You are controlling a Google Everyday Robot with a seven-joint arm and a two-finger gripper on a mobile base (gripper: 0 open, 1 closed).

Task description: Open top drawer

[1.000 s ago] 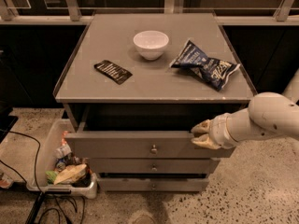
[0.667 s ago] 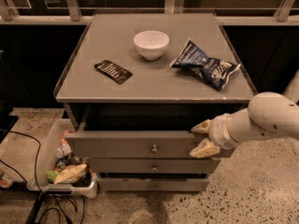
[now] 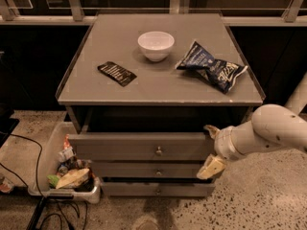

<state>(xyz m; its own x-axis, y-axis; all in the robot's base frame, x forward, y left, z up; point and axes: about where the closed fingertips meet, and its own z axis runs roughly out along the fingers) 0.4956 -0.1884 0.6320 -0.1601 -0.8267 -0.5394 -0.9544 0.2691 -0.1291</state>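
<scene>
1. Speckled floor, dark railing behind. Grey desk (image 3: 158, 87) carries a white bowl (image 3: 156, 45), a chip bag (image 3: 212, 67) and a black packet (image 3: 116, 73).
2. Top drawer (image 3: 124, 146) sits just under the desk top. Its front stands proud of the two lower fronts, so judged partly open.
3. End effector (image 3: 211, 148) is at the drawer front's right end, fingers spread apart and apparently bracketing the front's height. It is well away from the knob (image 3: 158, 151); likely the edge offers a surer pull than so small a knob.
</scene>
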